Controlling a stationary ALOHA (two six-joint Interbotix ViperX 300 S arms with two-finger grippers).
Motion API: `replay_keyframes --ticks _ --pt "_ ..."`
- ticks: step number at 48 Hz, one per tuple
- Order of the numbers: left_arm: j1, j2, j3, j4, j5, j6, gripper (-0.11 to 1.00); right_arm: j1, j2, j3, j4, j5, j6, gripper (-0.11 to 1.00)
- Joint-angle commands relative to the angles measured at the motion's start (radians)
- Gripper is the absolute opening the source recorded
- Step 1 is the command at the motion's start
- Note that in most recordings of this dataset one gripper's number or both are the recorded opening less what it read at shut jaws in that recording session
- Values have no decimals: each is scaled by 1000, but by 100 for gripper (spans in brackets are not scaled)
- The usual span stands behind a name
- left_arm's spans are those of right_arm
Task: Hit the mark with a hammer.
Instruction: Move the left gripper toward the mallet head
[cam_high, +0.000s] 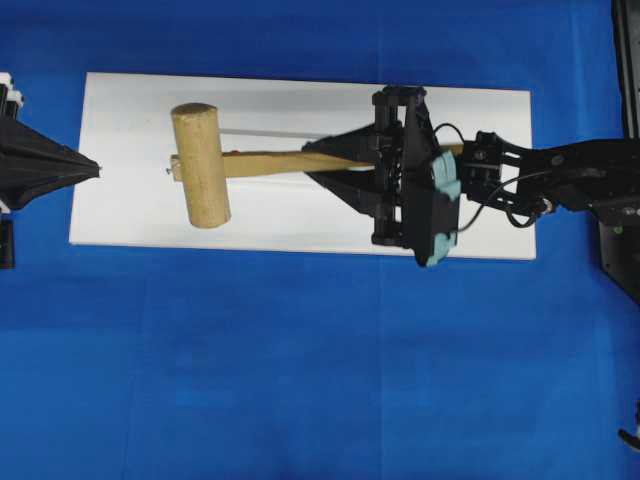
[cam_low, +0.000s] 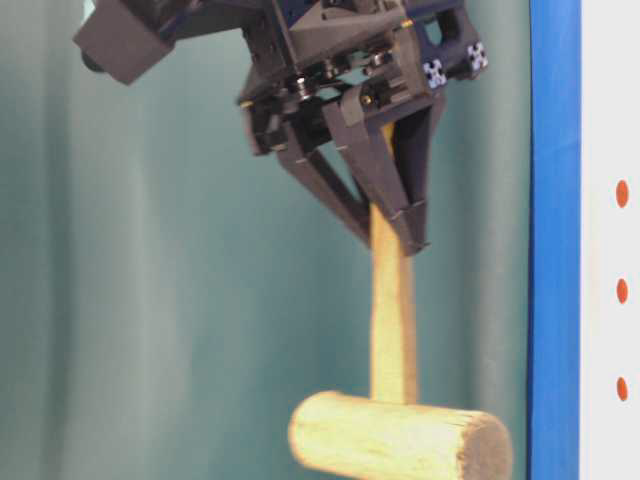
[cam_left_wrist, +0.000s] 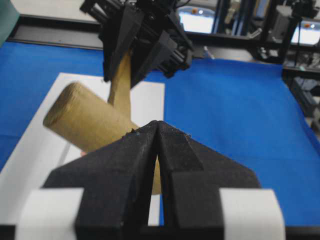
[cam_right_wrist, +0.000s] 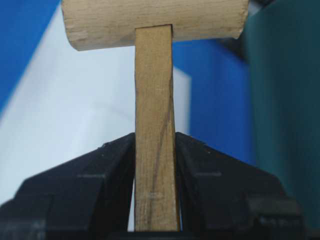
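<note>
The hammer (cam_high: 205, 163) hangs over the white board (cam_high: 120, 210), held by its handle. In the overhead view its thick round head lies across the board's 9 o'clock half, running roughly 12 to 6 o'clock, and the flat handle leads off toward 3 o'clock. In the table-level view the head is at 6 o'clock and the handle climbs straight to 12, so the hammer hangs head down there. Whether the head touches the board I cannot tell.

The right gripper (cam_right_wrist: 155, 165) holds the handle: in the right wrist view one black finger presses each flat side, and the head crosses the top of that view at 12 o'clock. In the overhead view this gripper sits near the board's middle, with its arm reaching in from 3 o'clock.

The left gripper (cam_left_wrist: 158, 132) is at the 9 o'clock edge of the overhead view, just off the board's short end, holding nothing. Its fingers (cam_left_wrist: 125, 165) are pressed together, tip to tip, and point toward the hammer head.

The board lies on a blue bench (cam_high: 300, 380). At the 3 o'clock edge of the table-level view three small red dots (cam_low: 622, 291) run in a column on a white strip.
</note>
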Motion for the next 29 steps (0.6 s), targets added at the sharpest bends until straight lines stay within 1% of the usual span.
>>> replay_keyframes --ticks 1,5,14,21,29 --pt "2 2 -15 -2 -8 -14 0 -2 -31 -32 3 -58 -77 10" --pt "2 -3 -15 -2 -8 -35 0 -2 -28 -34 9 -84 -153 10" --pt "2 -6 -17 -2 -8 -52 0 12 -23 -38 11 -101 -239 10" --pt "2 -9 -17 -2 -8 -54 0 18 -23 -38 11 -104 -268 10" --pt "3 -9 -17 -2 -11 -52 0 20 -21 -40 11 -104 -270 10"
